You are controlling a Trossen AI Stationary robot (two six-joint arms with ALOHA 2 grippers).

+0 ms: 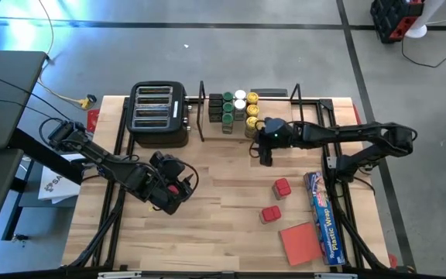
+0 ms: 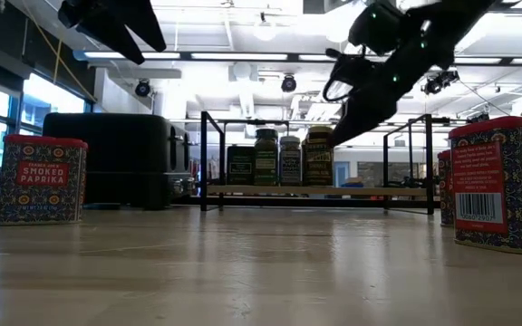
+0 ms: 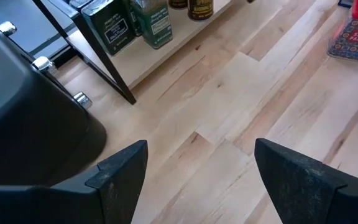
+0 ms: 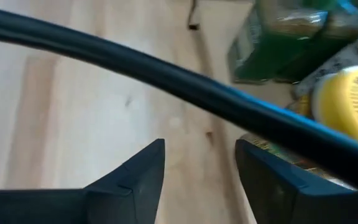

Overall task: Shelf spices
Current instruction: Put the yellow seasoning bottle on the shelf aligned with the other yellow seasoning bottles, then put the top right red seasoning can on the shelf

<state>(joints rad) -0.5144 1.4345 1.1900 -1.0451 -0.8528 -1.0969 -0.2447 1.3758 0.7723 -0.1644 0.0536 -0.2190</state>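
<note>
The shelf (image 1: 313, 108) of black rods on a light board stands at the table's far side, right of the toaster. Several spice jars (image 1: 235, 108) with green, white and yellow lids, plus dark square tins, stand in its left part (image 2: 279, 158). Three red square tins (image 1: 283, 187) (image 1: 270, 214) stand on the bare table nearer the front. My right gripper (image 1: 265, 155) hangs open and empty just in front of the shelf's jars; its wrist view shows a shelf rod (image 4: 166, 81) and a yellow-lidded jar (image 4: 353, 106) close ahead. My left gripper (image 1: 178, 194) hovers open and empty over the table's left middle.
A black slotted toaster (image 1: 159, 115) sits left of the shelf. A flat red pad (image 1: 300, 242) and a long blue plastic-wrap box (image 1: 324, 217) lie near the right front corner. The right part of the shelf board (image 1: 316, 116) is bare, as is the table's middle.
</note>
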